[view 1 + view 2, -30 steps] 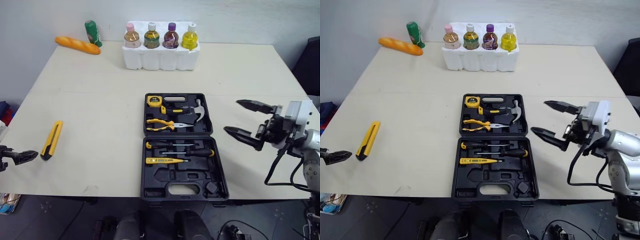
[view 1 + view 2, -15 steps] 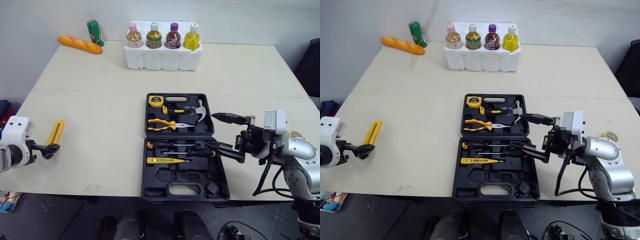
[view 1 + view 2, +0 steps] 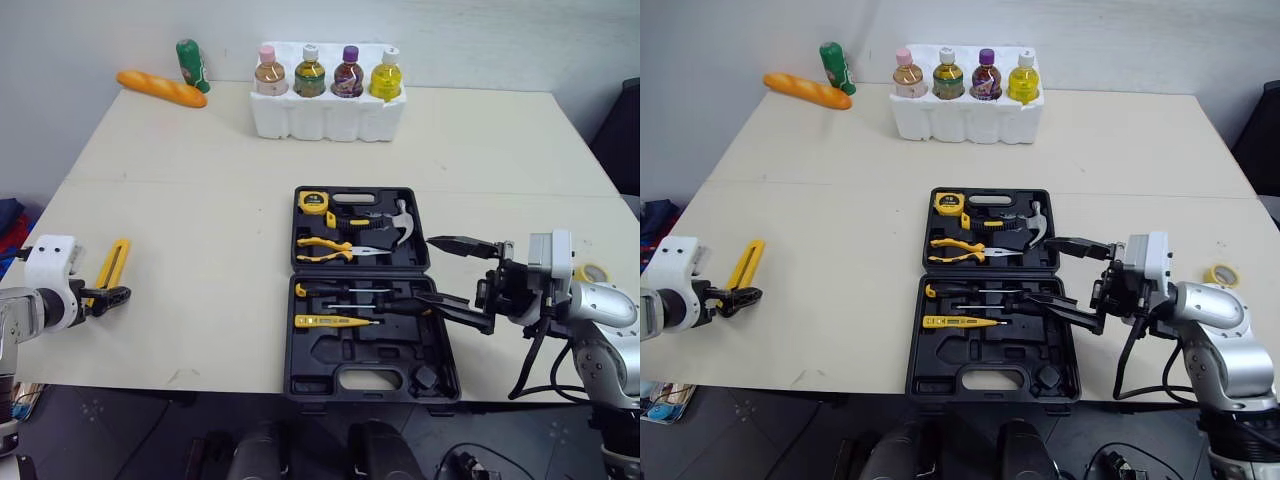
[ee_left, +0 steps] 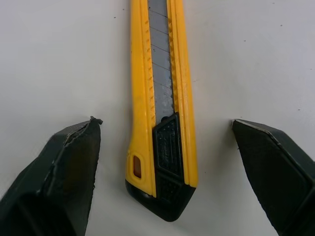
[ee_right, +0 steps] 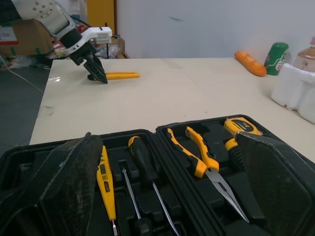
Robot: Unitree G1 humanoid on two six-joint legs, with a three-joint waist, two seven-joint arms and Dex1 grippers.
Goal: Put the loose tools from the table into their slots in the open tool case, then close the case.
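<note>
One loose utility knife [image 3: 112, 262] lies near-left on the table [image 3: 200, 200], well apart from the tool case [image 3: 330, 352]. Left gripper [image 4: 165, 123] spread, straddling its black butt end. We judge it light, stiff, slick; pinch across the body. Right gripper [image 3: 425, 270] spread by the case.

Beige table [image 3: 480, 140], white wall [image 3: 480, 40], dark floor [image 3: 150, 440]

Open case [image 3: 320, 356] lay on the table [image 3: 200, 150], right tool [image 3: 425, 270] gaped over its right edge, left tool [image 3: 109, 298] sat at the knife [image 3: 111, 265].
</note>
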